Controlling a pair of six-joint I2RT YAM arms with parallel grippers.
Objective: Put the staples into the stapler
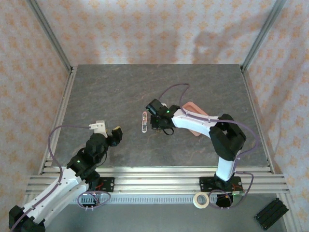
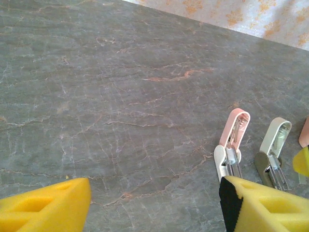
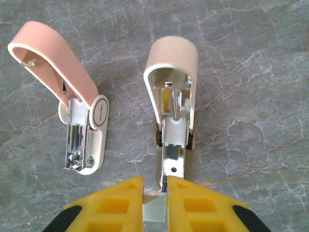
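Staples, a thin dull-grey metal strip point(image 3: 154, 213), sit pinched in the closed right claw point(image 3: 155, 189) at the rail of the open cream plastic stapler point(image 3: 171, 53); probably light, brittle, best gripped by its sides. Left claw point(image 2: 155, 193), left of that stapler, gapes empty.

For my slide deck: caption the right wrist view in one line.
Right hand pinching a pale strip at the open beige stapler's metal track, an open pink stapler lying beside it.

The left arm point(image 1: 72, 176) stretches forward from its base, and the left gripper point(image 2: 154, 195) points mostly forward with its fingers spread wide. The right arm point(image 1: 219, 137) folds at the elbow and reaches leftward, with the right gripper point(image 3: 155, 191) pinched nearly closed.
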